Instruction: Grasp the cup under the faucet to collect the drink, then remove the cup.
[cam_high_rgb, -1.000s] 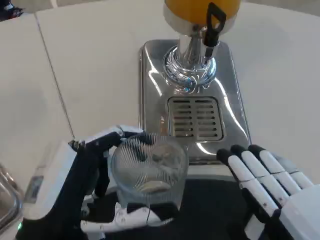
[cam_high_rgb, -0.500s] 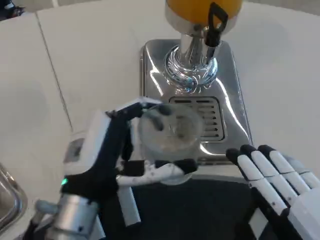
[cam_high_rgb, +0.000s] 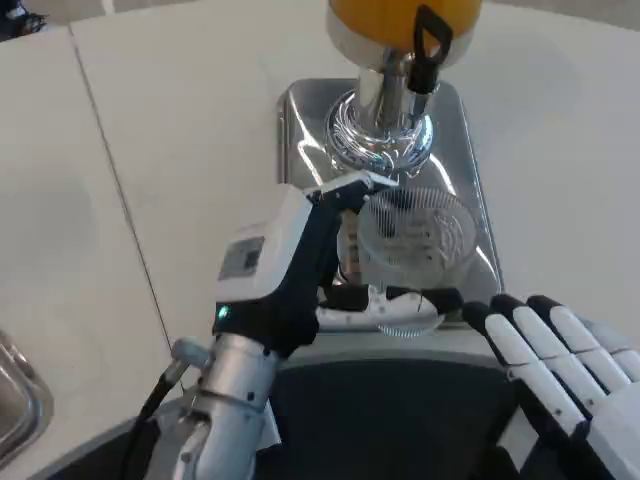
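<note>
The left hand (cam_high_rgb: 300, 255) grips a clear ribbed glass cup (cam_high_rgb: 412, 245) from its left side — one finger reaches over the far rim near the chrome column, and another white-and-black finger (cam_high_rgb: 385, 305) wraps under the near side of the cup, so the glass sits pinched between them. The hand's white back faces up and to the left, with a small green light showing near the wrist, and the silver left forearm (cam_high_rgb: 225, 400) runs down and to the left toward the bottom edge of the head view. The cup is upright over the slotted drip grille of the dispenser's chrome tray (cam_high_rgb: 300, 130), just in front of the polished column (cam_high_rgb: 380, 125); it does not rest on the grille but is held above it. Above the column sits the orange drink tank (cam_high_rgb: 385, 20) with its black tap lever (cam_high_rgb: 430, 45), which hangs above the far side of the cup. The right hand (cam_high_rgb: 560, 370) lies at the lower right, fingers straight, slightly spread and pointing up-left, holding nothing and apart from the cup. All of this stands on a white table (cam_high_rgb: 150, 150).
</note>
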